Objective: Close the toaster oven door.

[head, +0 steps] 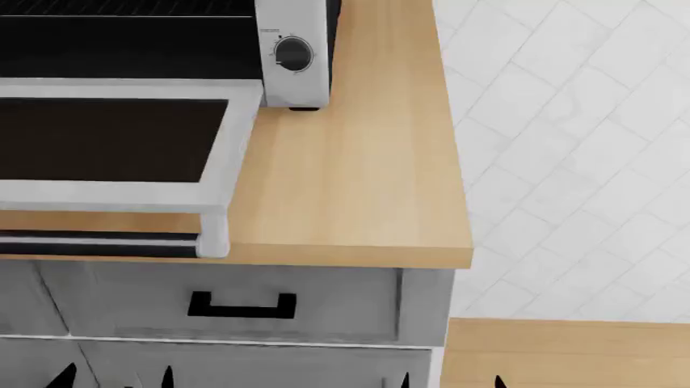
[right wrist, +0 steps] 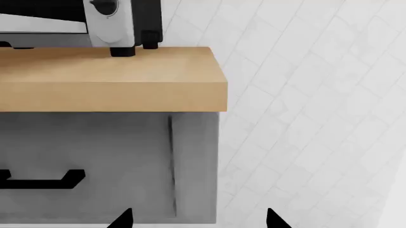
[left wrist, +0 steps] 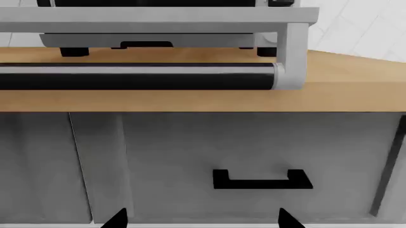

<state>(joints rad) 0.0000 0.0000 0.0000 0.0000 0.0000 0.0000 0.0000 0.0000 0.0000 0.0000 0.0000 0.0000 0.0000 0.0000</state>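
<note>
The toaster oven door [head: 113, 145] lies flat and fully open over the wooden worktop [head: 356, 178], its black bar handle [left wrist: 136, 76] at the near edge. The toaster oven [head: 291, 52] sits at the far left. Both claws hang low by the grey drawer front [head: 237, 303], well short of the door: the left claw [left wrist: 199, 218] and right claw [right wrist: 199, 218] gape wide, empty.
</note>
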